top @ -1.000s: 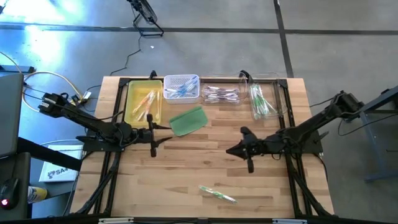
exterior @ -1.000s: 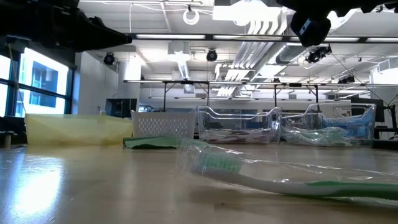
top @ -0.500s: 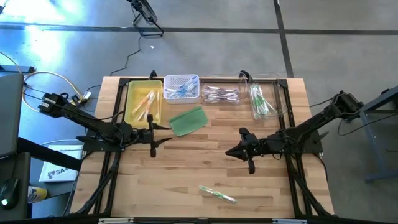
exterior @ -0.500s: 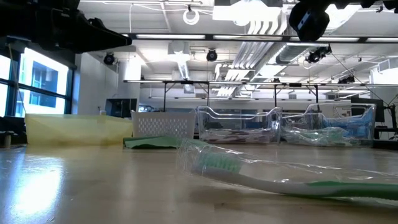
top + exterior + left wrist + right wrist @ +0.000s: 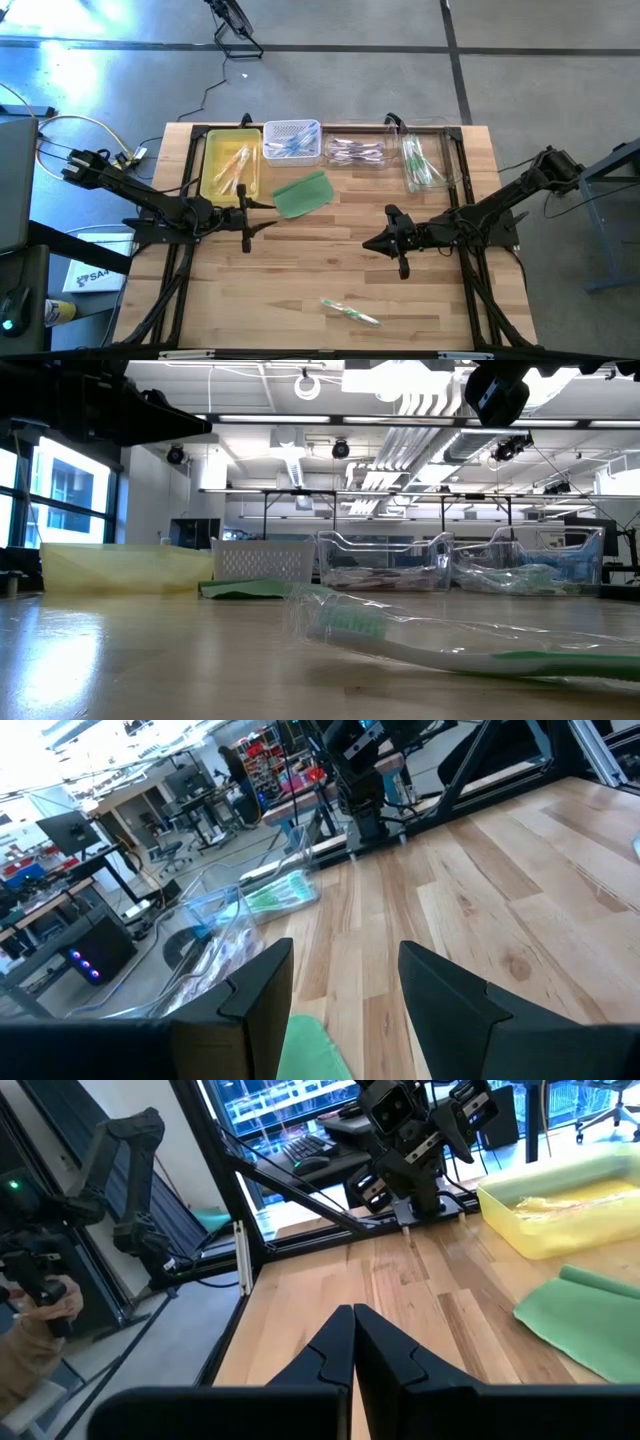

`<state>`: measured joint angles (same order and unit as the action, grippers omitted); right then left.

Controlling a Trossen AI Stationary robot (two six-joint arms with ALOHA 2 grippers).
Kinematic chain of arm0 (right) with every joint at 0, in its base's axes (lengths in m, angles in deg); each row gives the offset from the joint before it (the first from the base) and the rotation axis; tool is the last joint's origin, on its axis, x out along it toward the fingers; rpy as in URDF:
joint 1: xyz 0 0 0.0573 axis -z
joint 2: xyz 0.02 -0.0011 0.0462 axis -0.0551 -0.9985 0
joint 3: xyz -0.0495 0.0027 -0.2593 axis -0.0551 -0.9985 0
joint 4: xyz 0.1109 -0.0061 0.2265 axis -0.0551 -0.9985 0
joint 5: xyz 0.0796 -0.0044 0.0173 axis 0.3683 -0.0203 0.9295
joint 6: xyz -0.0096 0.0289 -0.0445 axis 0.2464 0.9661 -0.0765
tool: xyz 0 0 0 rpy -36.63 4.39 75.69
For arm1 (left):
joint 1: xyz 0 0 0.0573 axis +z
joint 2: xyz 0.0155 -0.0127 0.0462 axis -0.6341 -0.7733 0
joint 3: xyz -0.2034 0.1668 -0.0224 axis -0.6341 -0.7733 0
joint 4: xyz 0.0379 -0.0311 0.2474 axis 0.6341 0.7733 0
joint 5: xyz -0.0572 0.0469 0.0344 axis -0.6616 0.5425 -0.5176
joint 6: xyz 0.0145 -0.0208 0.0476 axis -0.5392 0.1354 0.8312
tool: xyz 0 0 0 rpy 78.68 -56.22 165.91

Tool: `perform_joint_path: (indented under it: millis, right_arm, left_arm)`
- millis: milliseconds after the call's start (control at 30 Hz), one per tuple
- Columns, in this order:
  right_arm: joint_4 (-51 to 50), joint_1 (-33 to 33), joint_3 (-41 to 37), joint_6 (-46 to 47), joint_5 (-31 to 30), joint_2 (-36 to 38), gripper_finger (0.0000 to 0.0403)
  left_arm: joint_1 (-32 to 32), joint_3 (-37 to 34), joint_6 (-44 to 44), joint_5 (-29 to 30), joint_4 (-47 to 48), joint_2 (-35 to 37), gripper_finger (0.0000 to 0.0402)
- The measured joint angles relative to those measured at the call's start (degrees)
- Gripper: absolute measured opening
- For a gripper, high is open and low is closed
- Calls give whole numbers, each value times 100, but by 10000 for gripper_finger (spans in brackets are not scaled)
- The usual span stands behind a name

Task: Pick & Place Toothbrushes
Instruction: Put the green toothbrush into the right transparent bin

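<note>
One green-handled toothbrush (image 5: 350, 311) in a clear shiny wrapper lies flat on the wood table near its front edge. It fills the foreground of the low view (image 5: 420, 645). More toothbrushes lie in the containers at the back. My left gripper (image 5: 262, 215) hovers open and empty over the table's left middle, its fingers pointing toward the table's right edge; the left wrist view shows the gap between its fingers (image 5: 345, 948). My right gripper (image 5: 366, 243) hovers shut and empty over the right middle, pointing toward the left edge; its fingers meet in the right wrist view (image 5: 353, 1312).
Along the far edge stand a yellow tray (image 5: 214, 165), a white basket (image 5: 292, 128), and two clear bins (image 5: 357, 162) (image 5: 440, 160), each with toothbrushes. A flat green pad (image 5: 303, 193) lies in front of them. A hand shows beyond the table (image 5: 45, 1305).
My right arm has stayed about where it was above the table; its gripper stays shut. The toothbrush on the table has not moved.
</note>
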<state>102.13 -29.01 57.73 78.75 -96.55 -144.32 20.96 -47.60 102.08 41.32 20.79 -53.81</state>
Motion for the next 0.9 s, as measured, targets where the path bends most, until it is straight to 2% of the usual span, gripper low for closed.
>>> perform_joint_path:
  millis: [900]
  right_arm:
    - [-9,0,-2,-297,2,1,2]
  left_arm:
    - [0,0,0,2,79,0,177]
